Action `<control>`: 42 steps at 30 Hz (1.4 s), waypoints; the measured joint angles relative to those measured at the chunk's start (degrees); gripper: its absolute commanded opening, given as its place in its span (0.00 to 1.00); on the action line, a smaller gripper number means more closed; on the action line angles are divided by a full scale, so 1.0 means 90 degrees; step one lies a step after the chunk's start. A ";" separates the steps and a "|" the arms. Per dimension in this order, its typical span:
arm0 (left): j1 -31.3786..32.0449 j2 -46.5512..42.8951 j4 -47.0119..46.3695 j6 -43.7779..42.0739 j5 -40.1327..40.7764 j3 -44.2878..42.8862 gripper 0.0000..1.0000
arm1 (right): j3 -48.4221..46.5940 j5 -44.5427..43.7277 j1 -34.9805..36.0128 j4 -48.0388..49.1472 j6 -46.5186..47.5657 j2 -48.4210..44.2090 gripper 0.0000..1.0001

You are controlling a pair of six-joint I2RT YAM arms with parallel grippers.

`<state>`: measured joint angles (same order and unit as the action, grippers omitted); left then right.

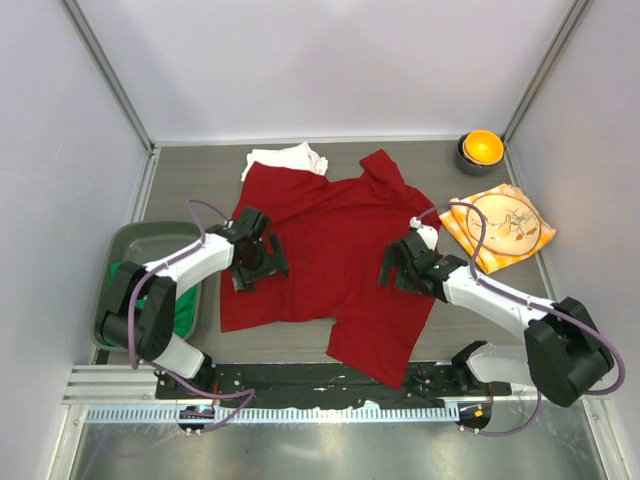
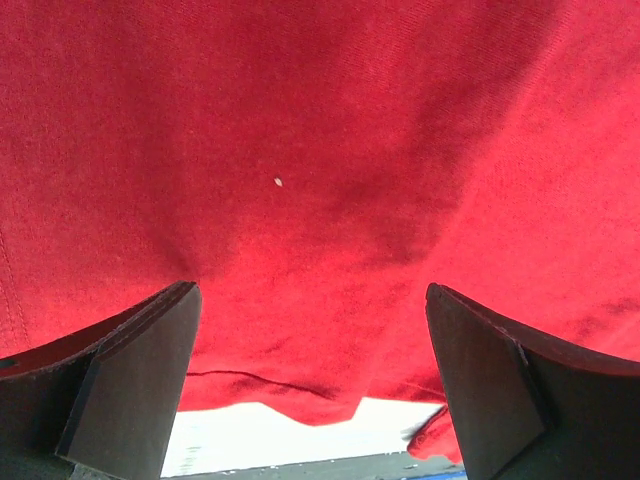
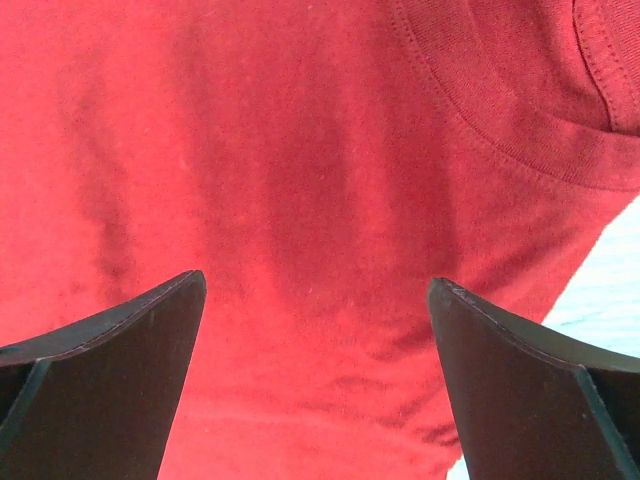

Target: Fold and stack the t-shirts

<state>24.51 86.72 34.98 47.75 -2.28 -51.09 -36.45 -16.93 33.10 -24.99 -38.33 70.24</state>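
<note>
My left gripper (image 1: 260, 260) and right gripper (image 1: 397, 268) both stand fully open, holding nothing, over the red t-shirt (image 1: 335, 235) spread on the table (image 1: 200, 175).

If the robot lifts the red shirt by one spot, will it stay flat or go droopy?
Probably droopy: the red t-shirt lies limp with soft wrinkles, so it would likely sag from any pinch. Pushed, it may bunch up rather than slide whole; its cloth looks thin and rippled.
</note>
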 measured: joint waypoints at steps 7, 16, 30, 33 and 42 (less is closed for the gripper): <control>-0.0039 0.0347 -0.0109 -0.0010 0.0192 -0.0019 1.00 | 0.0160 0.0325 -0.0634 0.0585 0.0061 0.0551 0.99; -0.0835 0.0534 -0.0121 0.0024 -0.0216 -0.0168 1.00 | -0.0403 0.0321 -0.1277 0.0969 0.0376 0.1372 0.99; -0.1268 0.1787 0.0216 -0.0051 -0.0255 -0.1693 1.00 | -0.2186 0.0029 -0.1807 0.0889 0.0741 0.3123 0.99; -0.1280 0.1800 0.0202 -0.0070 -0.0257 -0.1717 1.00 | -0.2429 0.0027 -0.1855 0.0848 0.0784 0.3286 0.99; -0.1161 -0.0019 0.0578 -0.0187 -0.0146 -0.0850 1.00 | -0.2351 -0.0381 -0.1365 0.0265 0.0826 0.1858 1.00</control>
<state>14.06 86.54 40.18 46.06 -3.60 -58.74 -57.60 -20.36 20.82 -22.61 -30.89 86.96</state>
